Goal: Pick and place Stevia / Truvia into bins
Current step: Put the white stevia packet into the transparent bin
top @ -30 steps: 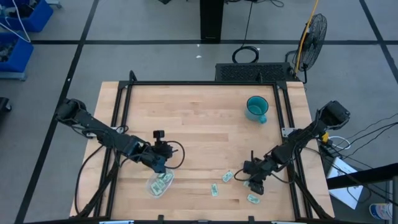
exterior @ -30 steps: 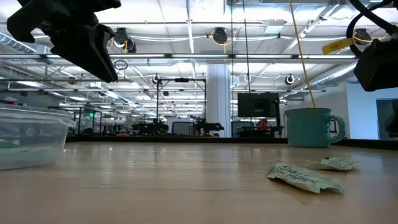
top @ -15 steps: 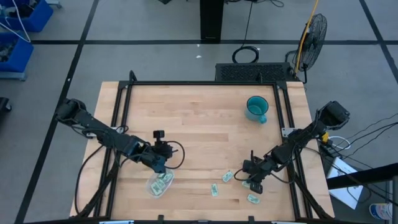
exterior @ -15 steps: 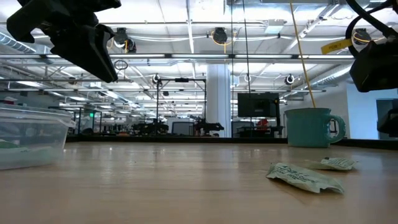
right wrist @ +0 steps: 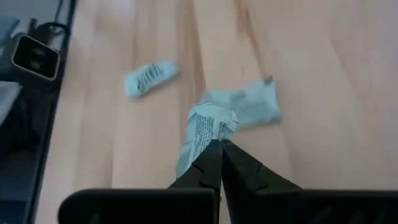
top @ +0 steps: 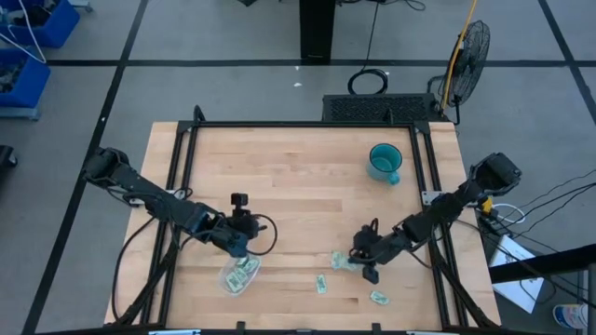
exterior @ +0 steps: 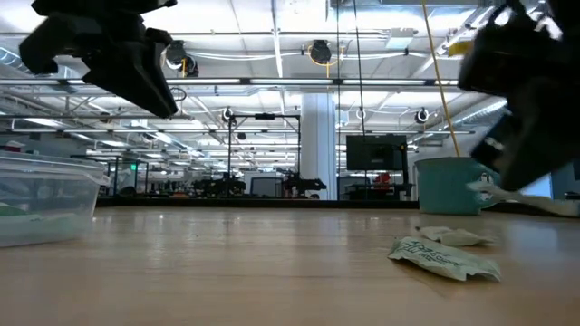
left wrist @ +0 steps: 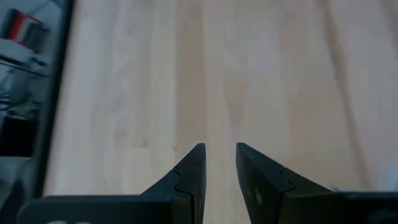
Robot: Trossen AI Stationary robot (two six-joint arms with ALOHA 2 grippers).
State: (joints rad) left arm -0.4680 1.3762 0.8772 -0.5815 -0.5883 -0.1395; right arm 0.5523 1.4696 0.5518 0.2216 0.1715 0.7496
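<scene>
Stevia sachets are lying in the lower middle of the high view on the wooden table [top: 298,177]: one loose sachet [top: 321,285] sits below centre, another [top: 378,298] lies nearer the bottom edge to the right, and a third, the pinched sachet [top: 343,261], is showing just left of the right gripper [top: 365,265]. Several more are resting inside the clear tub [top: 239,275] at lower left of centre.

Only the right wrist view is making the grasp plain: there the right gripper [right wrist: 220,155] is closing its dark fingertips tightly on the crumpled end of the pinched sachet [right wrist: 202,130], with a second flat sachet [right wrist: 252,107] lying just behind it and a third [right wrist: 149,78] well apart toward the upper left of that frame. The high view is showing that spot as little more than a pale green patch under the arm.

The left gripper [top: 238,244] is hovering just above the tub in the high view. Its wrist view is showing the left gripper [left wrist: 219,163] with fingers parted by a narrow gap, nothing between them, and bare wood beyond.

The low view is adding the side profile: the tub [exterior: 45,195] is standing at the far left with pale contents, two sachets [exterior: 444,257] are lying at lower right, and the teal mug [exterior: 449,186] is standing behind them, partly covered by the dark blurred right arm. The mug [top: 384,162] is sitting at upper right in the high view.
</scene>
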